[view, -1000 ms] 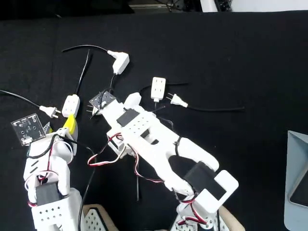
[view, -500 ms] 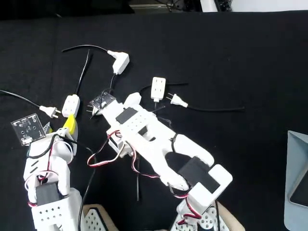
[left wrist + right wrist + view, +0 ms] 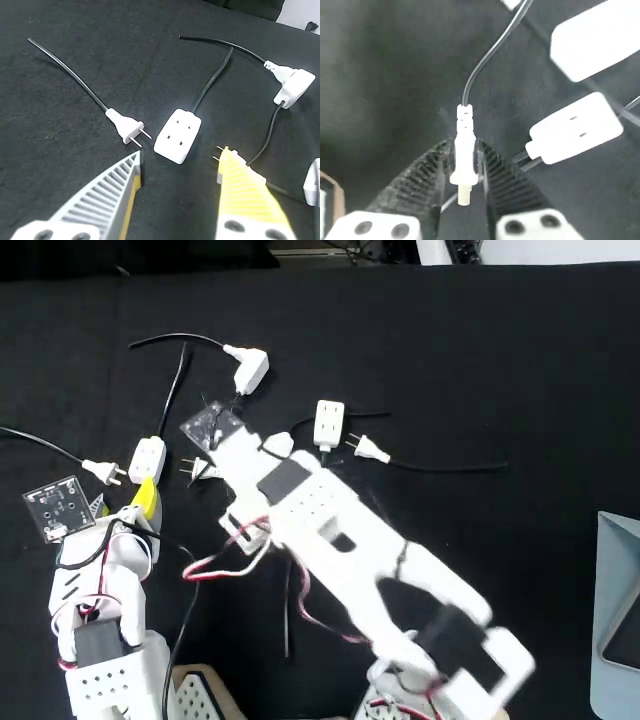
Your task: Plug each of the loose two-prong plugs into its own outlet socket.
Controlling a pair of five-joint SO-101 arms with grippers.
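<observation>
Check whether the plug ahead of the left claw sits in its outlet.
No, the plug lies beside the outlet, prongs bare.

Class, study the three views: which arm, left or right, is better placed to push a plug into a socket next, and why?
Right. The right gripper is shut on a plug, with a socket block close by. The left gripper hangs open and empty by a second socket block.

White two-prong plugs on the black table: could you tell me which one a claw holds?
The white plug pinched in the right claw; the other plugs lie loose, except one that sits in a socket block.
</observation>
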